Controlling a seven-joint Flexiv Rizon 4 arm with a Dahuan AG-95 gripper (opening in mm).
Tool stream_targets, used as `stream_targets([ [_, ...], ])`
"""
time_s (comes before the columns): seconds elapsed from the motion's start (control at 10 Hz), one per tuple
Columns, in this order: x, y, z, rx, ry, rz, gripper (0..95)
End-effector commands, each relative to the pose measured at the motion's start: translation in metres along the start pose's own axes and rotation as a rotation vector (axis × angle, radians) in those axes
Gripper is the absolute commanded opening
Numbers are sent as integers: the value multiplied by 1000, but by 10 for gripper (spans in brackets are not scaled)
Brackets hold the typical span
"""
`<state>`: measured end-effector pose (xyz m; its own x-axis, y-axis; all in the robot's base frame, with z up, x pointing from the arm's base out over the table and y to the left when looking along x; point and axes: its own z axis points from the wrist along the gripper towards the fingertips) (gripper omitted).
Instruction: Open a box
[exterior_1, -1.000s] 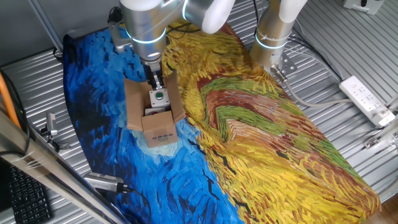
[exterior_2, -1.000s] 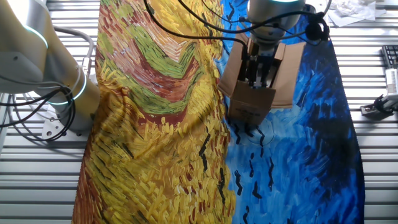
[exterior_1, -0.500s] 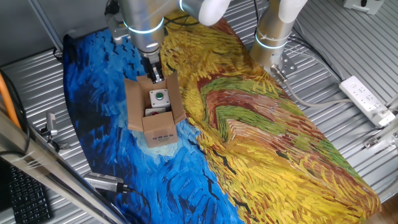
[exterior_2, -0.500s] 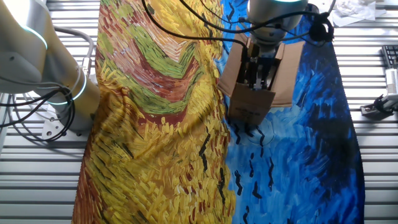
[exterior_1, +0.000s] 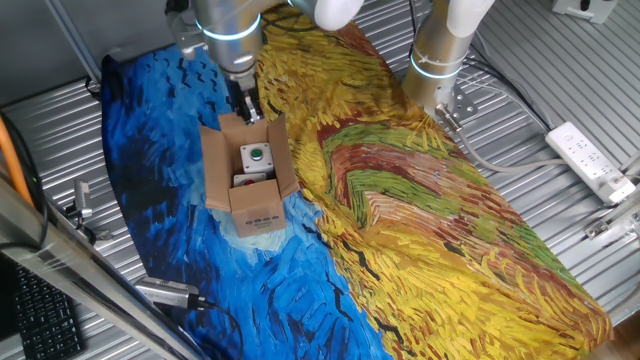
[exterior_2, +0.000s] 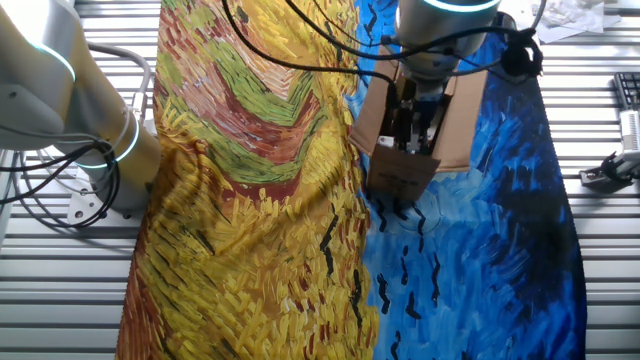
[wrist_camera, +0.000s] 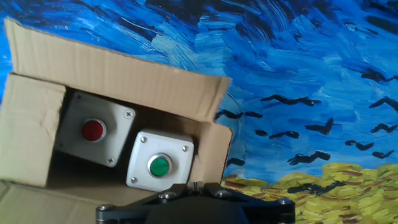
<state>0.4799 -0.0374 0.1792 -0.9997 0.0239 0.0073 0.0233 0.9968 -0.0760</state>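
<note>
The brown cardboard box (exterior_1: 258, 212) lies on the blue part of the painted cloth with its top flaps spread wide. Its printed end face (exterior_2: 403, 178) points away from the arm. Inside sit two white switch units, one with a green button (wrist_camera: 160, 165) and one with a red button (wrist_camera: 93, 130). My gripper (exterior_1: 247, 110) hangs just above the far end flap of the box, fingers pressed together and holding nothing. The other fixed view shows the gripper (exterior_2: 412, 135) over the box's open top. In the hand view the gripper (wrist_camera: 196, 185) shows as closed tips at the bottom edge.
A second robot arm base (exterior_1: 440, 60) stands at the cloth's far yellow side, also seen as the arm base (exterior_2: 90, 130). A white power strip (exterior_1: 590, 160) lies on the ribbed metal table at the right. A keyboard (exterior_1: 40, 315) sits at the lower left.
The gripper has lifted up and back from the box's interior toward the far flap. The box and its flaps have stayed where they were.
</note>
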Motion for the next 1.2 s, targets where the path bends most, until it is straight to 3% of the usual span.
stream_targets([
  [0.1,2,-2,1,-4,-3,-5,0],
  [0.7,20,-21,21,-11,-50,-43,0],
  [1.2,16,-25,41,-17,-84,-46,0],
])
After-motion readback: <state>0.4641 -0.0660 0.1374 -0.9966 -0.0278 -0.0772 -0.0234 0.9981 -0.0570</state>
